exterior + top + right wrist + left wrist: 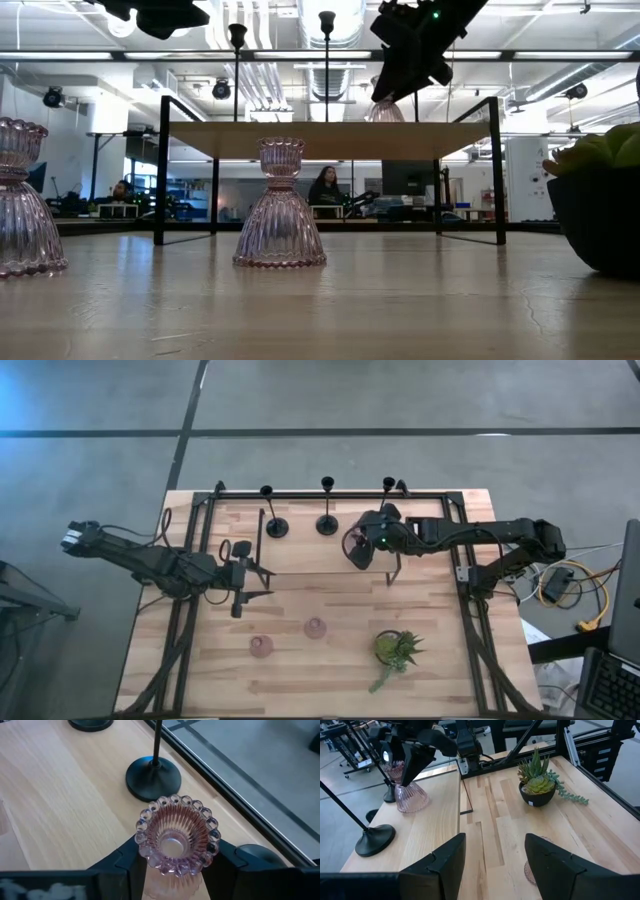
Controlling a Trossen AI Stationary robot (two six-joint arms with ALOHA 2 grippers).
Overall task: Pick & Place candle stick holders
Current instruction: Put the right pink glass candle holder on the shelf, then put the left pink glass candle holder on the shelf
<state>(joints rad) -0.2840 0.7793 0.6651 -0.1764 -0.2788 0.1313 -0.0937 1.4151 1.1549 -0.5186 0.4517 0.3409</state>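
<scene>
Three black candle stick holders (327,506) stand on their disc bases on a raised wooden shelf (330,138) at the table's far side. My right gripper (358,548) is over the shelf, shut on a pink glass holder (175,836). Two more pink holders (261,646) (316,627) stand upright on their bases on the table's near half; they also show in the low view (280,205) (20,200). My left gripper (266,582) is open and empty above the table's left middle, its fingers (445,865) wide apart. My right gripper pinches the pink holder's upper cup (145,851), just under its beaded rim, between its two fingers (120,867). The fingers come from above, slanting from the table's right. The holder is upright, its ribbed base (412,799) at the shelf top; touching or just above, I cannot tell.
A green spiky plant in a dark pot (396,649) stands at the table's near right. A black metal frame (200,540) runs round the table. One black holder's base (152,777) stands close beyond the held pink holder. A person (327,188) sits in the room behind.
</scene>
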